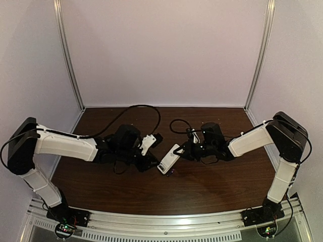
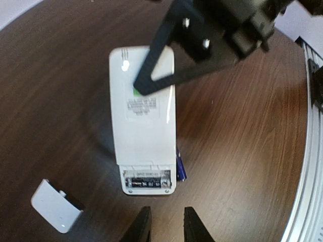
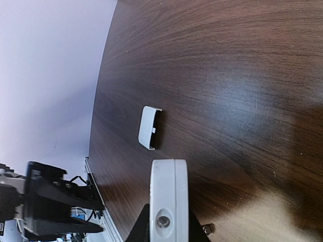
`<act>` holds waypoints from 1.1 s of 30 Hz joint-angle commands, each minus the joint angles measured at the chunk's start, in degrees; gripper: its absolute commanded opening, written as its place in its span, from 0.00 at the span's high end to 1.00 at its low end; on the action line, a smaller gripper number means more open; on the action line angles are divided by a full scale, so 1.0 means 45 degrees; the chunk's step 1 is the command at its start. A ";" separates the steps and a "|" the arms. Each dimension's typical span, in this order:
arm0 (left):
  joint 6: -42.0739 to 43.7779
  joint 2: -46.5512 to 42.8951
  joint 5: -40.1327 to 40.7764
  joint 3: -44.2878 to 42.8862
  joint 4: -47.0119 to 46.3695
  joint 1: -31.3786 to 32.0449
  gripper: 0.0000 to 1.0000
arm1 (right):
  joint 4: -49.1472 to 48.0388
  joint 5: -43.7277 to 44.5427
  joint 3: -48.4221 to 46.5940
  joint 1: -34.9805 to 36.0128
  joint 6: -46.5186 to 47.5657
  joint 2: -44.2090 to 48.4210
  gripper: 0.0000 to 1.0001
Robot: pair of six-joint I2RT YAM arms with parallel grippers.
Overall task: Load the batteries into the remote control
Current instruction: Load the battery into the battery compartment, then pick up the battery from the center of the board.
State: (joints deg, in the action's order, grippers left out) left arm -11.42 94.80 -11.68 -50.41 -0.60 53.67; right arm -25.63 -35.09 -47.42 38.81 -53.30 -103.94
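The remote control is held back-up above the dark wood table, its battery compartment uncovered at the end nearest my left gripper. One battery sits in the compartment's near slot. A purple-blue battery lies on the table near the remote's right edge. My left gripper hovers just short of the compartment end, jaws apart with nothing between them. My right gripper is shut on the remote's far end, a finger on each side. From above, the remote is between the left gripper and the right gripper.
The white buttonless cover slab lies on the table left of my left gripper, and it also shows beyond the remote as the cover slab in the right wrist view. Black cables loop across the back of the table. A metal rail borders the table's near edge.
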 commanded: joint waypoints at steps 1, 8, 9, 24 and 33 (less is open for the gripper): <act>0.0143 -0.1172 0.0796 -0.0111 -0.0913 -0.0403 0.76 | 0.0273 -0.0078 -0.0198 -0.0215 0.0213 0.0322 1.00; 0.0078 -0.0606 0.0827 -0.0164 -0.1029 -0.0403 0.76 | 0.0024 -0.0154 -0.0097 -0.0296 0.0125 0.0377 1.00; 0.0053 -0.0509 0.0651 -0.0106 -0.1154 -0.0403 0.76 | -0.0050 -0.0178 -0.0047 -0.0403 0.0115 0.0475 1.00; 0.0825 0.0808 0.0434 -0.0859 -0.0574 0.0432 0.62 | 0.1230 -0.1093 0.0255 -0.2737 0.1140 0.3109 1.00; 0.1373 0.1768 0.1052 -0.1631 0.0591 0.0836 0.59 | 0.2561 -0.1091 0.1525 -0.3422 0.1975 0.4830 1.00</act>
State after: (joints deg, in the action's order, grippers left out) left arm -7.75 100.97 -8.99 -54.04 -1.56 57.30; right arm -17.39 -39.27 -42.87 25.02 -46.96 -85.03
